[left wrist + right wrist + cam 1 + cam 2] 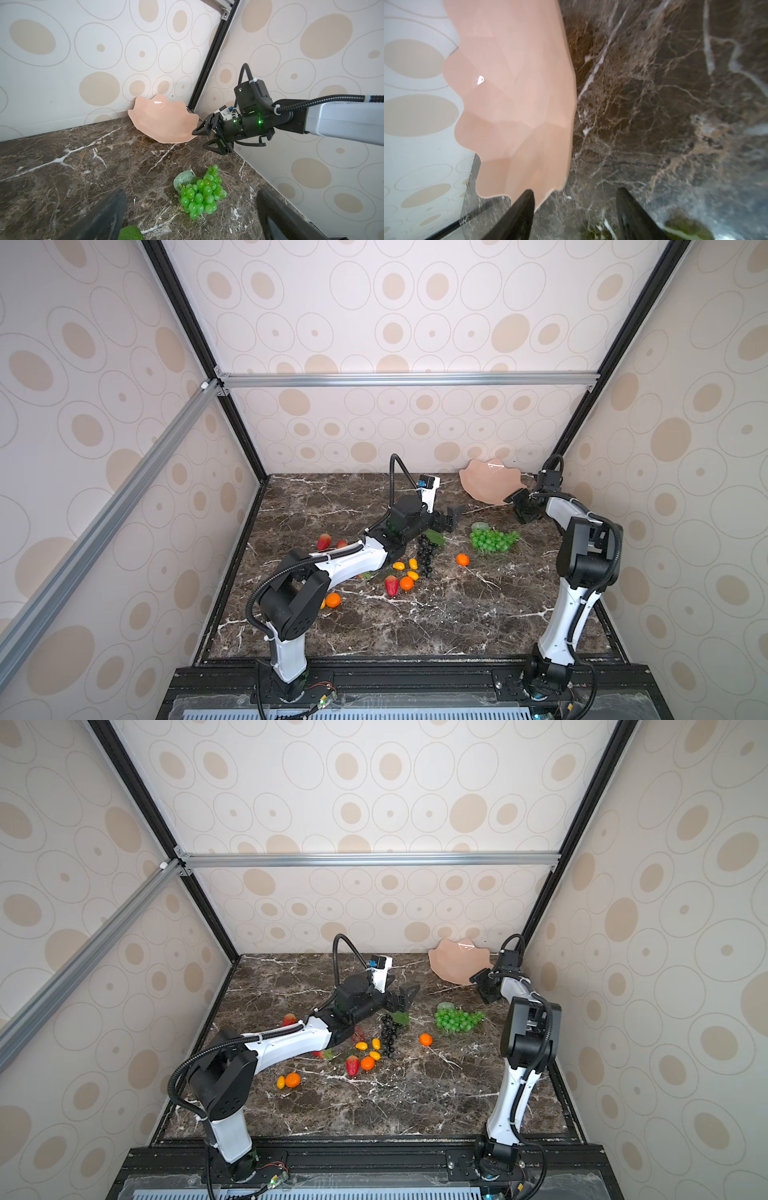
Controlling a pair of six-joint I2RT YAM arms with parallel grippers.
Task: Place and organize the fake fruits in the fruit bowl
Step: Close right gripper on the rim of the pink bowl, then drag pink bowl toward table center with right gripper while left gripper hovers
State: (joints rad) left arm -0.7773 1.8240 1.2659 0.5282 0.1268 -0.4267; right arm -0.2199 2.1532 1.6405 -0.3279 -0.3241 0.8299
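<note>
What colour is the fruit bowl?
Pale pink; the bowl shows best in the left wrist view.

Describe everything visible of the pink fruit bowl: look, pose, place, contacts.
The fruit bowl is pale pink and glossy, plastic or glazed by its look, with a faceted surface and a wavy, pointed rim. It holds nothing. It stands steeply tilted in the far right corner, lower edge on the marble table, upper rim at the back wall. The right gripper is open at its near rim, and one of its fingers reaches that edge. Whether it touches is unclear.
</note>
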